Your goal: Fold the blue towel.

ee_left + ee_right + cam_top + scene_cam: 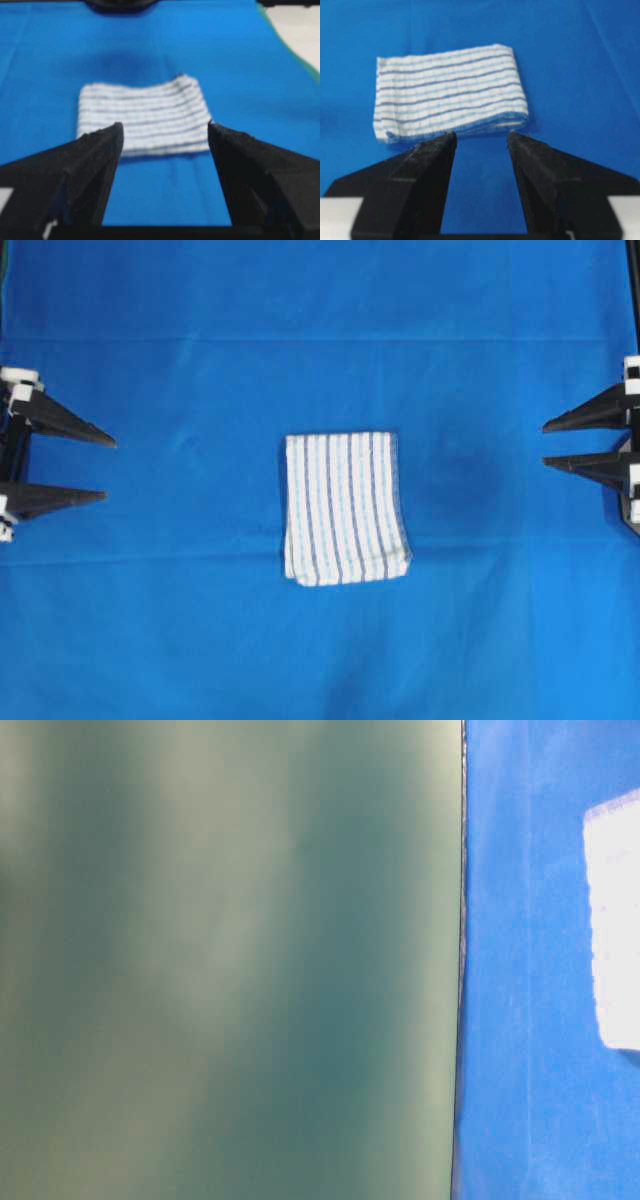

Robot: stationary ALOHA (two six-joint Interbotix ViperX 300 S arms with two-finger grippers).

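While grippers gape apart, blue towel [345,508] folded, blue table covering [200,340] beneath

We see a robot test bench: a table under a plain blue cloth [150,640], flanked by two arms.

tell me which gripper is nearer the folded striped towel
Right, narrowly. The right gripper sits open off one side of the white blue-striped woven towel; the left gripper, also open, sits slightly farther off the opposite side.
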